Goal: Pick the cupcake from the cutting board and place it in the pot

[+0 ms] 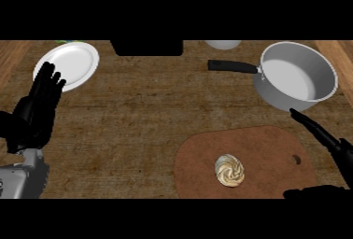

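Cupcake: centre of cutting board, untouched.
Right hand: at board's right edge, fingers spread wide, empty.
Risk: an off-centre grasp may topple the cupcake (soft frosting, probably).

We see the cupcake sitting on the brown cutting board, apart from our right robot hand, which spreads open at the board's right edge. The grey pot stands just beyond. Our left robot hand rests open beside a white plate.
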You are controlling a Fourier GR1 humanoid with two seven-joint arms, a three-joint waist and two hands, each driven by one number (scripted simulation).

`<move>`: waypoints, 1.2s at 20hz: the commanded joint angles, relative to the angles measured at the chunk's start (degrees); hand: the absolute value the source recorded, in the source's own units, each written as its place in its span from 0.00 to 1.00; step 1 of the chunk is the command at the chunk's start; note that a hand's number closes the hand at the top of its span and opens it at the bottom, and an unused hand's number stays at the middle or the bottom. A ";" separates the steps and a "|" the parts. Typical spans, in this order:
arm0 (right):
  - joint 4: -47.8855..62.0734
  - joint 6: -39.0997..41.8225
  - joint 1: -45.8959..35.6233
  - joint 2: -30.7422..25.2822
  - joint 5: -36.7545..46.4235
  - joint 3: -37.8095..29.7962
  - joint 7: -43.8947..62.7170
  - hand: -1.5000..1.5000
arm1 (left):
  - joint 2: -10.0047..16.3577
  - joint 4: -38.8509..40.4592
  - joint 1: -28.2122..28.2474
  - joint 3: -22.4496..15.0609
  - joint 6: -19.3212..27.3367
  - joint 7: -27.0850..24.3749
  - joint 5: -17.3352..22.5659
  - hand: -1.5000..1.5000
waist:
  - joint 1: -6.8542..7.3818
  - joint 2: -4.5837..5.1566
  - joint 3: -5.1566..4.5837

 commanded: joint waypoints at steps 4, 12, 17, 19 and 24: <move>-9.13 9.27 -7.01 -4.48 7.51 11.15 24.73 0.00 | -1.23 -0.25 -0.63 -1.72 0.39 0.41 -1.29 0.50 | 1.09 0.11 -0.03; -3.50 15.90 -16.69 6.81 10.24 19.18 39.42 0.00 | -1.25 0.52 -4.21 -0.86 1.34 2.81 -3.08 0.50 | 0.65 0.16 0.18; -8.89 20.77 -14.85 10.71 11.09 17.03 44.18 0.00 | -2.44 -3.29 1.93 0.11 -1.01 1.36 -2.60 0.50 | 0.40 0.05 0.18; -2.77 15.18 -13.37 14.75 19.41 23.85 40.88 0.00 | -1.78 -1.04 2.18 1.59 -2.85 -0.18 -0.94 0.50 | 0.53 0.10 0.18; -1.75 18.20 -12.07 14.22 21.39 19.94 42.50 0.00 | -1.70 -2.63 -0.26 2.34 -2.48 3.94 -1.56 0.50 | 0.28 0.08 0.19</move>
